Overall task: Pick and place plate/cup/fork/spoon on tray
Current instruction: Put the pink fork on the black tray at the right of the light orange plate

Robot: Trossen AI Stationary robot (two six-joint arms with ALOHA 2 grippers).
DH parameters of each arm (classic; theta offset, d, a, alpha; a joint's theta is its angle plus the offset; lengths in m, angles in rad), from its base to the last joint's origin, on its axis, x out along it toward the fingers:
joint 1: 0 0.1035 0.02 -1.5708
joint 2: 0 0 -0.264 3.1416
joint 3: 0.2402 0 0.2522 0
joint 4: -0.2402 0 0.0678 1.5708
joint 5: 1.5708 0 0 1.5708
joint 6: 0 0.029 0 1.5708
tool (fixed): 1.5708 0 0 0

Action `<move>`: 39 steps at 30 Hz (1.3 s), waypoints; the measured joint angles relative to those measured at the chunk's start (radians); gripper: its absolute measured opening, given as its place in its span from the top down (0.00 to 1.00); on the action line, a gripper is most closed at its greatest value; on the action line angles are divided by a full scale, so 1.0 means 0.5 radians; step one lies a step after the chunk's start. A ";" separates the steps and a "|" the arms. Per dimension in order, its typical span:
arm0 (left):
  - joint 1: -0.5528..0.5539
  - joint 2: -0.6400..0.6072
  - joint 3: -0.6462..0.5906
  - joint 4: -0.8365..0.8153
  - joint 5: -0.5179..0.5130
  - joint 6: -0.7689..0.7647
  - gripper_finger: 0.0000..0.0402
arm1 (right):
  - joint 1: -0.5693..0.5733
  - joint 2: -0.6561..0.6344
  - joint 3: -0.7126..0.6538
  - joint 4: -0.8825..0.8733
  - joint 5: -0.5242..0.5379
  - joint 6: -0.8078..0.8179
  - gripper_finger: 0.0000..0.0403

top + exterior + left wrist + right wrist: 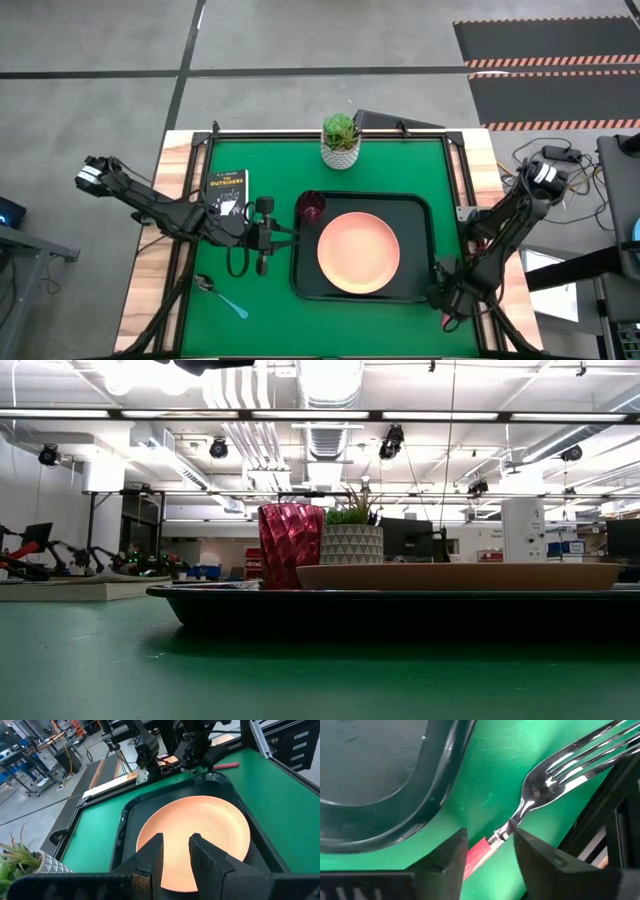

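Right wrist view showed the right pincer (489, 851) parted astride the red-handled silver fork (540, 795), axis crossing its gap, ungripped.

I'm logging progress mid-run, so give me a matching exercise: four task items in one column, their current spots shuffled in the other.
Items:
1. plate
2. cup
3. fork
4. spoon

Places:
A. on the green mat beside the tray's corner, handle between the right gripper's fingers
B. in the tray's corner nearest the book
C. on the green mat, left of the tray
D. in the tray's middle

Pairs: 1-D, 2-B, 3-A, 4-C
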State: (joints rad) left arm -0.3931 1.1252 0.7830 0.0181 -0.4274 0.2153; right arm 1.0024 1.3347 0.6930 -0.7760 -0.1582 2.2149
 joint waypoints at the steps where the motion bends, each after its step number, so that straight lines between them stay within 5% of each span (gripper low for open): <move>1: 0.000 0.000 0.000 0.001 0.000 0.001 0.81 | 0.002 0.026 -0.001 0.001 0.006 -0.001 0.60; 10: 0.001 0.000 0.000 0.001 0.000 0.007 0.81 | 0.002 0.168 0.004 0.011 0.003 -0.021 0.56; 33: 0.001 0.000 0.000 0.001 -0.001 0.066 0.81 | 0.002 0.125 -0.004 0.023 -0.005 0.074 0.90; 39: 0.001 -0.001 0.000 0.001 -0.001 0.065 0.81 | 0.002 -0.023 -0.011 -0.055 0.018 0.177 0.92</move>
State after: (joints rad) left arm -0.3927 1.1248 0.7830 0.0189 -0.4278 0.2478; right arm 1.0035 1.3233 0.6876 -0.8033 -0.1493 2.3036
